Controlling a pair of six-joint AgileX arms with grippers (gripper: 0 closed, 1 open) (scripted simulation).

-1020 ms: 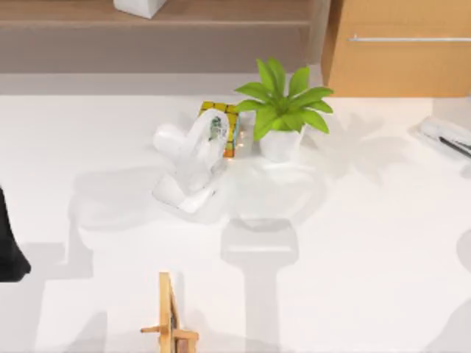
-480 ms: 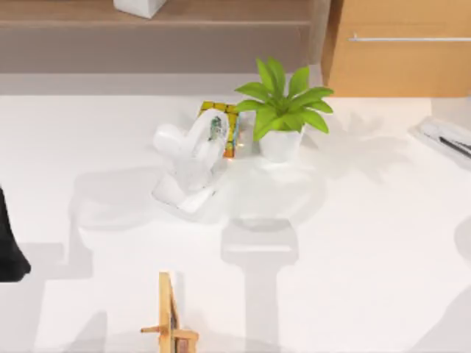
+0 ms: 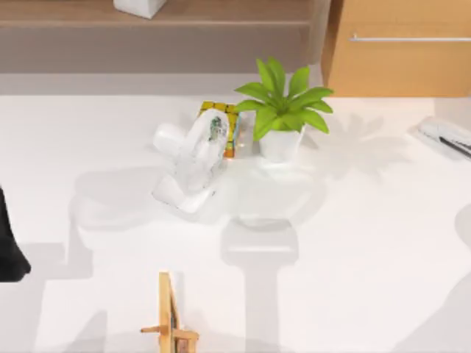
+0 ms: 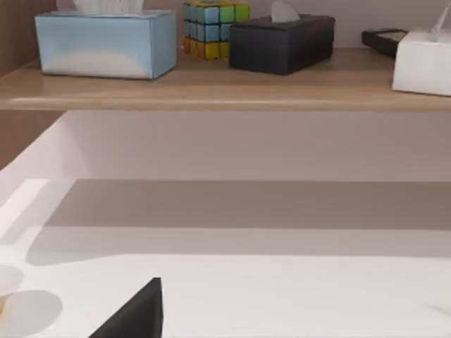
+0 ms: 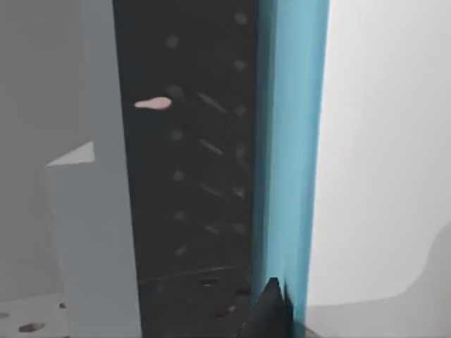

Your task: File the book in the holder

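Note:
In the right wrist view the book point(image 5: 290, 141) shows as a tall teal-blue edge very near the camera. One dark fingertip point(image 5: 271, 310) of my right gripper rests against it, so the gripper looks shut on it. Right beside the book are a dark perforated panel point(image 5: 190, 176) and a pale grey wall point(image 5: 91, 211). I cannot tell whether these belong to the holder. My left arm point(image 3: 9, 246) is parked at the table's left edge. One of its fingers point(image 4: 137, 317) stands well off to the side.
A potted plant point(image 3: 283, 110), a colour cube point(image 3: 221, 125) and a white glossy object point(image 3: 188, 165) stand at the table's middle back. A thin wooden stand point(image 3: 169, 316) is at the front edge. A white-and-black tool point(image 3: 445, 136) lies far right. A shelf point(image 4: 211, 88) carries boxes.
The shadows at the table's front right corner have spread slightly further onto the table. Nothing on the table has moved, and the left arm is still.

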